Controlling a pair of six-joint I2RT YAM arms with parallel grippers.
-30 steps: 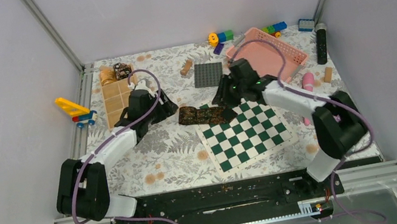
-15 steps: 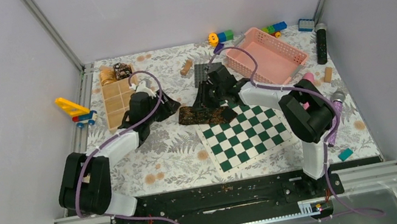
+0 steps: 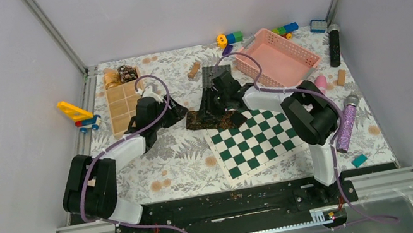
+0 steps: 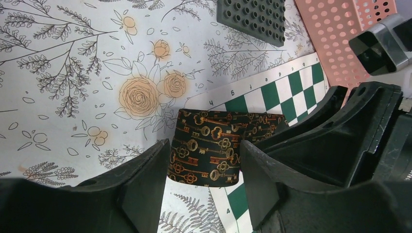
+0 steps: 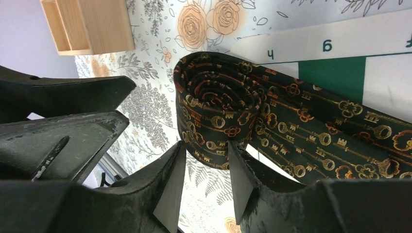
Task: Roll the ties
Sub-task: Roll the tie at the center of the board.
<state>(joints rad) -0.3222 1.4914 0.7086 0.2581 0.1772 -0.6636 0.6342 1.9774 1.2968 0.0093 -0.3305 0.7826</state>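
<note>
Your tie (image 4: 209, 155) lies over the chessboard (image 3: 256, 140) corner, its rolled end out on the mat (image 4: 73, 73). The left gripper (image 4: 204, 165) and right gripper (image 5: 206, 150) are both spread and empty. They flank that roll, probably so one can steady it while the other turns.

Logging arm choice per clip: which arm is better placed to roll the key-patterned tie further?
Probably right. The right gripper is open with its fingertips close against the coiled end of the tie, beside the unrolled strip. The left gripper, also open, appears farther from the coil.
</note>
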